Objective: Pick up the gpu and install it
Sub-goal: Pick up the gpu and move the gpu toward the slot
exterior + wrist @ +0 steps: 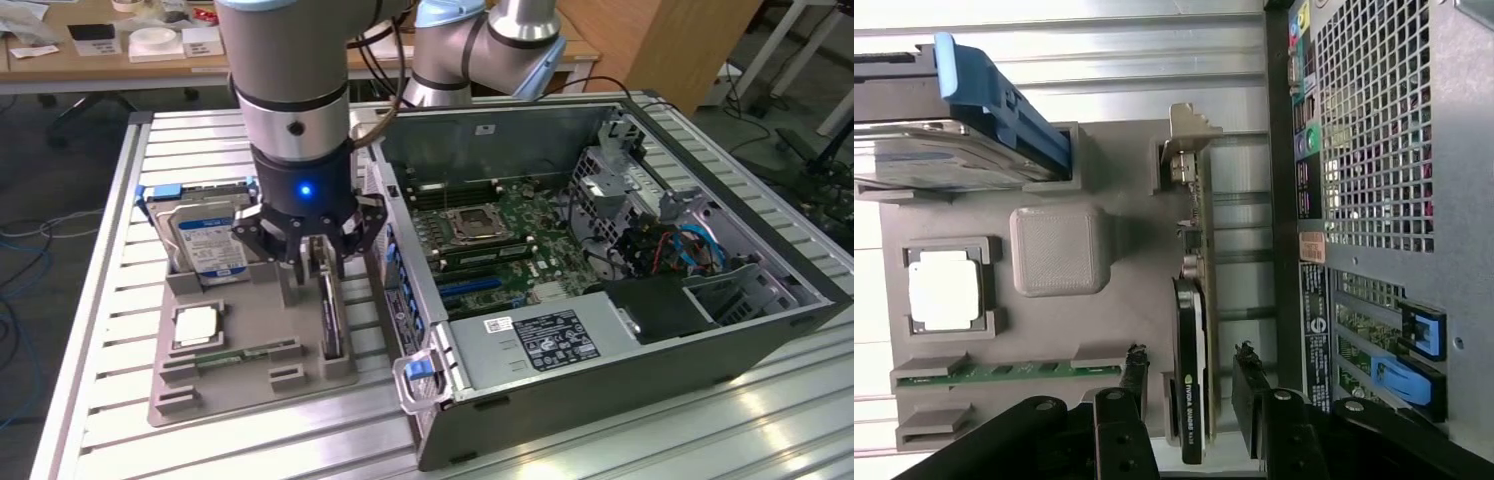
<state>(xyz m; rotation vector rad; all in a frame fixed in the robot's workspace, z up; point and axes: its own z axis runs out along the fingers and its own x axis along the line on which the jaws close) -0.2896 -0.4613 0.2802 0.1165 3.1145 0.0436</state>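
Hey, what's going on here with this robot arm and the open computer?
A robot arm is working on getting a gpu into the open computer case. The card stands on edge in its slot of the grey parts tray beside the case, alongside a hard drive and a processor. The gripper hangs over it, open, one finger on each side of the card's black end, not clamped. Nothing is lifted or installed yet.

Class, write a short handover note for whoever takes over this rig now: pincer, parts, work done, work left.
The pincer is open, fingers either side of the gpu, not closed on it.
The gpu stands on edge in the grey tray, beside the open computer case.
Done: pincer in place around the card.
Left: gpu not yet gripped, lifted or installed.
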